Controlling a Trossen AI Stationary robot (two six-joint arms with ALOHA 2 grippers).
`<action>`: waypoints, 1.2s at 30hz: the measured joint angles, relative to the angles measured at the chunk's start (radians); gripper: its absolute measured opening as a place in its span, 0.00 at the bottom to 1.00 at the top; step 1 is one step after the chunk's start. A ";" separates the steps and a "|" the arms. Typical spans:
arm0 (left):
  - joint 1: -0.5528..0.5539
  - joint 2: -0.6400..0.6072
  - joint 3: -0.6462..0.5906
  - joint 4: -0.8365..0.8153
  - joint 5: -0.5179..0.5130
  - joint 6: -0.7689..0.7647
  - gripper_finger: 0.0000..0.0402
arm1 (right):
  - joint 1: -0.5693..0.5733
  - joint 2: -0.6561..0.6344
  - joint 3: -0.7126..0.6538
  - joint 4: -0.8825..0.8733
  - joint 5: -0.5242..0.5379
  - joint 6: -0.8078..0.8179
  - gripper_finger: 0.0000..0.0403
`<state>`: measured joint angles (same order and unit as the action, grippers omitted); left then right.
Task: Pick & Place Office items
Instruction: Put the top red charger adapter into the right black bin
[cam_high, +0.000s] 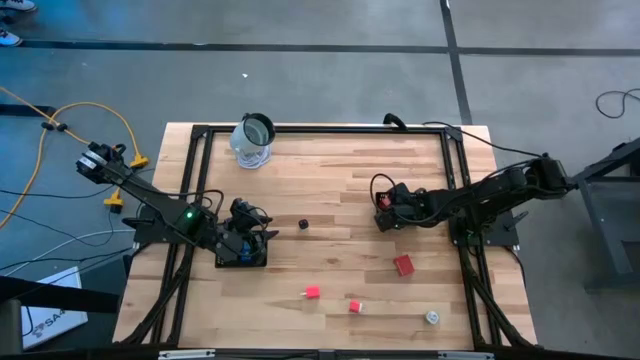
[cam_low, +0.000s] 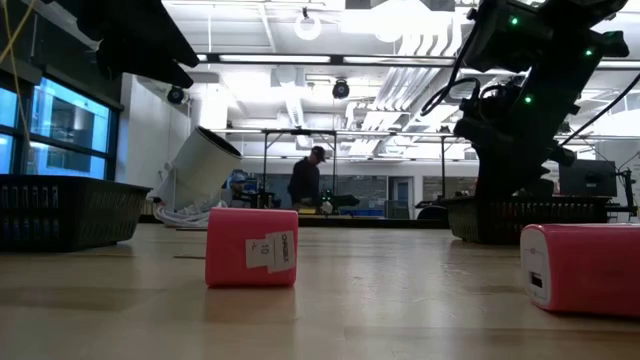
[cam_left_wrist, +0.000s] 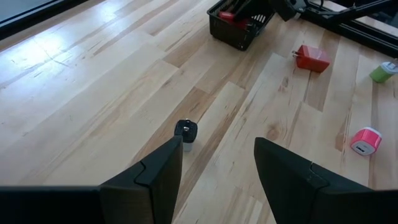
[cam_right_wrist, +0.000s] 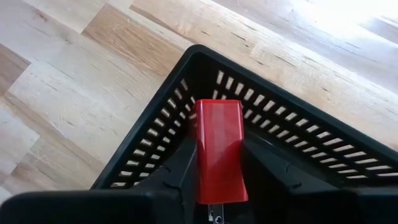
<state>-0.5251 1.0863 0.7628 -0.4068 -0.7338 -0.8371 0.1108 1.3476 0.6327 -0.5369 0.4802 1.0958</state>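
**Red block held over right tray; remaining items still loose**

High view: right gripper (cam_high: 385, 207) positioned over the small black tray (cam_high: 392, 221) at table centre-right, evidently for a drop-off. Left gripper (cam_high: 268, 234) parked just beyond the left tray (cam_high: 241, 255), pointing toward the dark cube (cam_high: 303, 224) nearby. Red block (cam_high: 403, 265), two pink blocks (cam_high: 313, 293) (cam_high: 355, 306) and whitish round piece (cam_high: 432, 317) scattered toward the near edge, well apart. White cylinder (cam_high: 253, 141) at the far edge.

Low view: pink blocks close to the lens, resting flat on the wood; right arm above its tray.

Left wrist view: fingers spread, nothing between them; dark cube just ahead, a likely next pick.

Right wrist view: fingers pinching a red block (cam_right_wrist: 219, 149) upright, inside the tray's corner, above its floor — judged ready for release.
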 joint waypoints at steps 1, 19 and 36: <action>0.000 0.000 0.000 0.000 0.000 0.000 0.48 | 0.000 0.000 0.000 0.000 -0.001 0.000 0.27; 0.000 0.000 0.000 0.000 0.000 0.000 0.48 | 0.000 0.003 -0.002 0.012 -0.015 -0.024 0.36; 0.000 0.000 0.000 0.000 0.000 0.000 0.48 | 0.000 -0.062 -0.002 0.008 -0.007 -0.054 0.38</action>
<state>-0.5249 1.0863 0.7628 -0.4066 -0.7336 -0.8370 0.1108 1.2852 0.6308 -0.5288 0.4730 1.0423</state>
